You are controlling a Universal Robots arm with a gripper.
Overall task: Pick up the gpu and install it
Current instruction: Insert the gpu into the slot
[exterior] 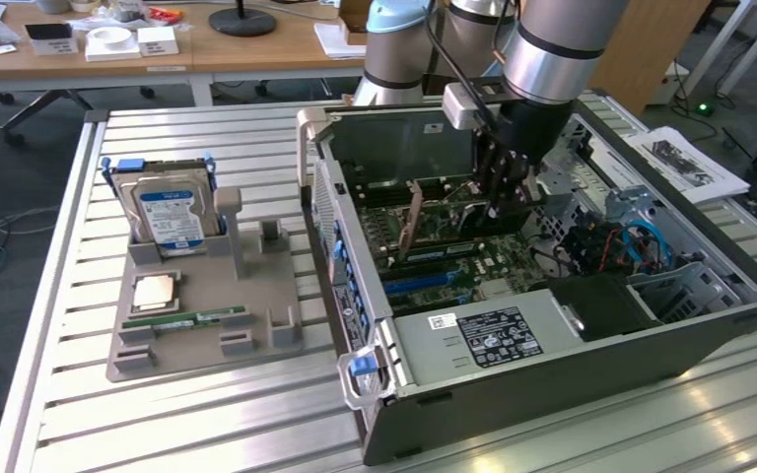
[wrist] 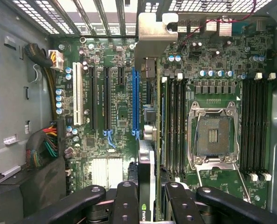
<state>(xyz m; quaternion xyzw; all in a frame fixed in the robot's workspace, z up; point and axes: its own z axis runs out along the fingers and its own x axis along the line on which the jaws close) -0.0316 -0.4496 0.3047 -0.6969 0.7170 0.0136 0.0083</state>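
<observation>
1. We saw a slatted metal table (exterior: 194,424) in an office room, with wooden desks (exterior: 221,54) cluttered behind it.
2. On the table, toward the exterior view's left, lay a gray parts tray (exterior: 273,286). A hard drive (exterior: 172,212) stood upright in it, and a processor chip (exterior: 155,291) and a green memory stick (exterior: 201,317) lay flat nearer the front.
3. Just beside the tray, on the exterior view's right, an open computer case (exterior: 576,345) lay on its side with its motherboard (wrist: 115,116) facing up.
4. The arm (exterior: 550,44) reached down into the case.
5. The gripper (wrist: 148,189) was clamped on the gpu (wrist: 147,156), with one dark finger (wrist: 127,196) on each face of the card.
6. The gpu stood on edge inside the case, over the motherboard. Its silvery bracket (wrist: 152,35) pointed at the slotted rear wall.
7. From the wrist view the card ran just beside the blue expansion slot (wrist: 135,102), between that slot and the memory slots (wrist: 173,121).
8. We could not tell whether its lower edge touched a slot.
</observation>
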